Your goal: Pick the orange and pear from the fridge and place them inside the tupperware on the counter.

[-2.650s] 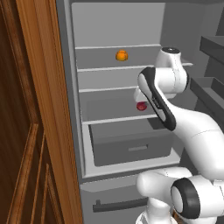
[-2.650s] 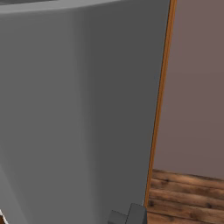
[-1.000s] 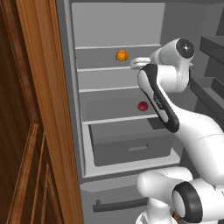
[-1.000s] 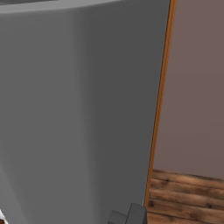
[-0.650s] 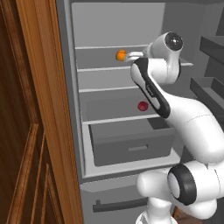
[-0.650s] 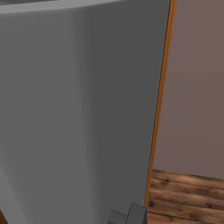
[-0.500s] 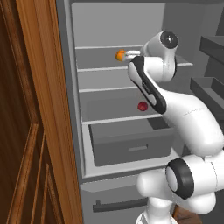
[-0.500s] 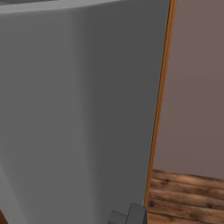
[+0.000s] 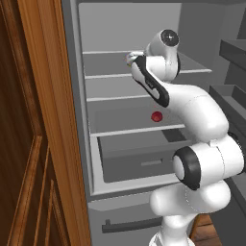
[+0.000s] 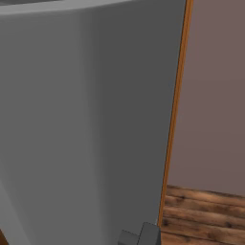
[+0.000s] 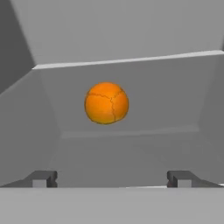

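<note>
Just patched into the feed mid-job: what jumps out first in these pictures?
The bright orange on a pale fridge shelf grabs the eye in the hand view, sitting centred ahead of the open end effector. In the left base view the white arm reaches into the upper shelf, and the dark red pear sits alone on the shelf below, above the drawer.

One orange [image 11: 106,103] near the centre of the hand view. One pear [image 9: 156,116] at 3 o'clock of centre. One fridge [image 9: 139,86], one drawer [image 9: 139,156], two shelves.
</note>
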Available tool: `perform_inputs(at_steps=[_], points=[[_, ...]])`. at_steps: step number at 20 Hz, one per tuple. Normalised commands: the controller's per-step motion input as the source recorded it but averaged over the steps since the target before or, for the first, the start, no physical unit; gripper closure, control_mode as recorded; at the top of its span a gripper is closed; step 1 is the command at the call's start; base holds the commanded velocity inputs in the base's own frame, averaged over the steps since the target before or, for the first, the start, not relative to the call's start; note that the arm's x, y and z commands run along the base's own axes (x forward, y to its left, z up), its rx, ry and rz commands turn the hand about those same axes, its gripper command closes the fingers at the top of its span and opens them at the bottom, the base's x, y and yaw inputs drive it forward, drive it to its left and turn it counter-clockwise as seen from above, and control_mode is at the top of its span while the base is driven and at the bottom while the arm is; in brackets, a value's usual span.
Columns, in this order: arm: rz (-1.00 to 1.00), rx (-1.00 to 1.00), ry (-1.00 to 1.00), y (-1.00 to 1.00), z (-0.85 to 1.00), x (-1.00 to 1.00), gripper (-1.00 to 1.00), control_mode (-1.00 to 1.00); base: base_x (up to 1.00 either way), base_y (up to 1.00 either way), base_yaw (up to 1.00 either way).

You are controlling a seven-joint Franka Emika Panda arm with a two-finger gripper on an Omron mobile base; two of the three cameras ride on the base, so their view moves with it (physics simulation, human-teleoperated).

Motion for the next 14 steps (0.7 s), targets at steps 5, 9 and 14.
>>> perform_inputs(at_steps=[5,9,14], points=[[-0.01,-0.01,0.07,0.11,-0.03,0.69,-1.00,-1.00,0.00,0.00,0.00],[-0.02,-0.03,0.06,0.06,-0.08,0.59,-1.00,-1.00,0.00,0.00,0.00],[-0.01,-0.03,0.01,0.00,-0.18,0.47,-1.00,-1.00,0.00,0.00,0.00]])
